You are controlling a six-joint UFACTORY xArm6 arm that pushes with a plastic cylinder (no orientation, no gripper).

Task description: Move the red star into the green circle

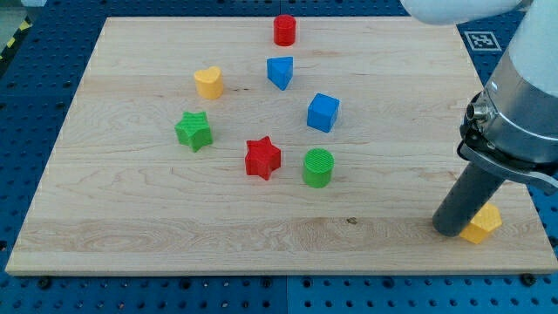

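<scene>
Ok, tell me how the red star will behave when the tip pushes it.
The red star looks like stiff, ridged plastic, so it should slide rather than deform. It sits flat and low, so tipping seems unlikely. Its points may make it rotate under an off-centre push. My tip is far off, beside the yellow block.

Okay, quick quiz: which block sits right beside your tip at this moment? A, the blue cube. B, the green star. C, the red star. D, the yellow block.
D: my tip rests against the yellow block at the board's lower right, far from the red star.
</scene>
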